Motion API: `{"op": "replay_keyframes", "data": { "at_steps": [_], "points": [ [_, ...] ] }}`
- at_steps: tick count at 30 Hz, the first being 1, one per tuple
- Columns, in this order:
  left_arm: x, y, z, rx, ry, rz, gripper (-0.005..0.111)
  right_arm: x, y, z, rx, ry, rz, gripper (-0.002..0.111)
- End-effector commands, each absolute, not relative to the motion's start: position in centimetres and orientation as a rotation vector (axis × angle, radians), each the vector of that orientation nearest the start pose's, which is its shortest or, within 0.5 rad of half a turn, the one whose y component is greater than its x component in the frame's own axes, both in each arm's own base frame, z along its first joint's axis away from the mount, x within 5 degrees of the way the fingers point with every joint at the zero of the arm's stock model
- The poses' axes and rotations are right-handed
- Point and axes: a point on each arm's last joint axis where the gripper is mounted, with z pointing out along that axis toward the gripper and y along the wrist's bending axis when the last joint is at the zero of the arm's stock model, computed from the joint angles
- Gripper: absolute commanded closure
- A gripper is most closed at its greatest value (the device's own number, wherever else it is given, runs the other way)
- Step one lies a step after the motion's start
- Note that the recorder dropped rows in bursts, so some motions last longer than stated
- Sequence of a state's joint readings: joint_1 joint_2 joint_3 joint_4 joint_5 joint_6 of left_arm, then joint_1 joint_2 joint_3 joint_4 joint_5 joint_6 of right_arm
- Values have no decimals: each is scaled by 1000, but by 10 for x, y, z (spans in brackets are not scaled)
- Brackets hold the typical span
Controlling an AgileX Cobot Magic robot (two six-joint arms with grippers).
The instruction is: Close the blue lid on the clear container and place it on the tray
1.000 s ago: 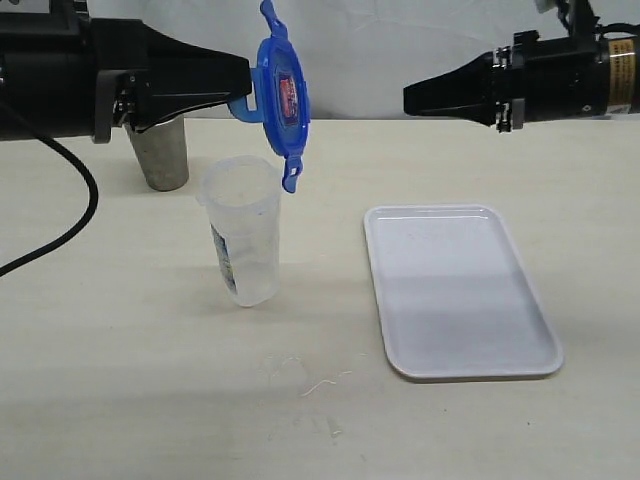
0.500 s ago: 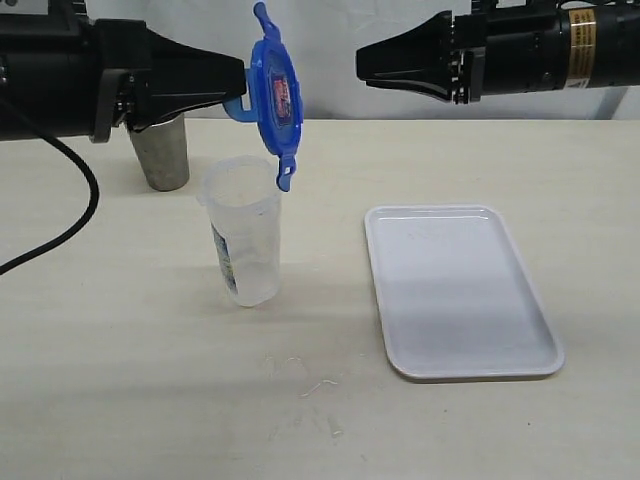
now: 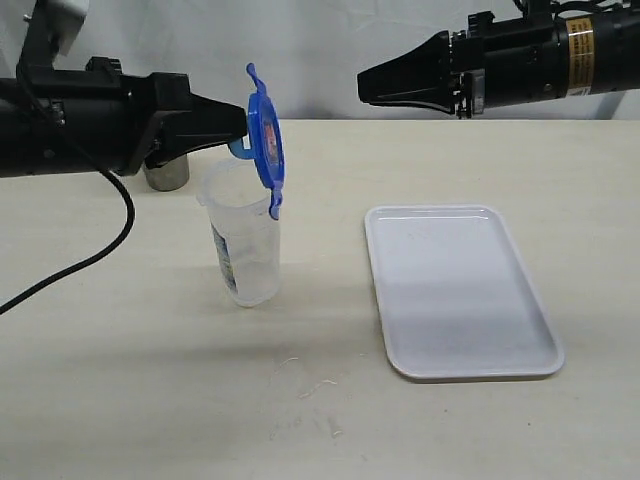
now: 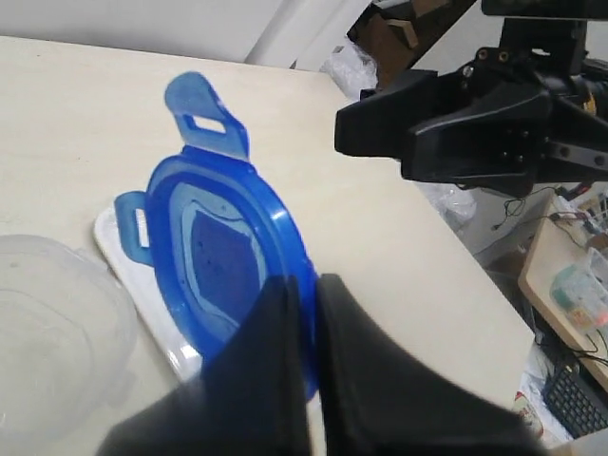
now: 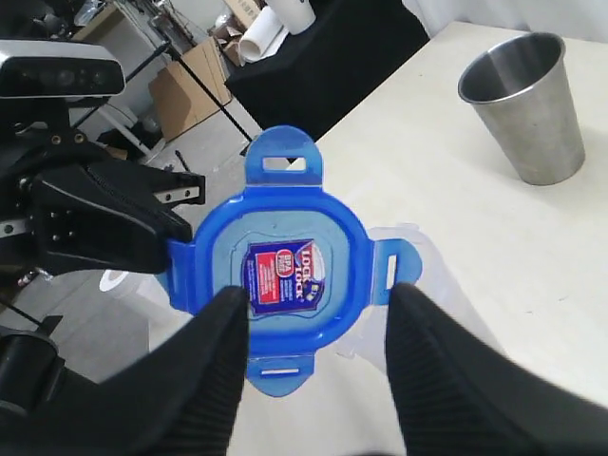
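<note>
My left gripper (image 3: 238, 124) is shut on one flap of the blue lid (image 3: 265, 139), holding it on edge just above the rim of the clear container (image 3: 243, 237), which stands upright on the table. The left wrist view shows the lid's inner face (image 4: 224, 266) pinched between the black fingers (image 4: 275, 351). My right gripper (image 3: 368, 85) hangs in the air to the right of the lid, apart from it, open. In the right wrist view the lid's sticker face (image 5: 283, 273) shows between its spread fingers (image 5: 225, 328). The white tray (image 3: 458, 290) lies flat to the right.
A grey metal cup (image 3: 166, 175) stands behind the left arm, also visible as a cup (image 5: 528, 106) in the right wrist view. A black cable (image 3: 85, 262) trails over the table at left.
The left gripper has lowered the lid toward the container's rim and turned it more edge-on. The right gripper swung left toward the lid a second ago and has since held still.
</note>
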State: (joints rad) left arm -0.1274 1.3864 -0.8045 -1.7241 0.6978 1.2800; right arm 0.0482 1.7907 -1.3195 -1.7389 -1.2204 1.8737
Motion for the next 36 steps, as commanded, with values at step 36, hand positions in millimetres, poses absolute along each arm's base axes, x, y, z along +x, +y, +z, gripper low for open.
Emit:
{"op": "replay_keyframes", "data": {
  "at_steps": [36],
  "points": [
    [324, -96, 264, 145, 2097, -956, 107, 357, 101, 285, -760, 1951, 1299, 63]
  ]
}}
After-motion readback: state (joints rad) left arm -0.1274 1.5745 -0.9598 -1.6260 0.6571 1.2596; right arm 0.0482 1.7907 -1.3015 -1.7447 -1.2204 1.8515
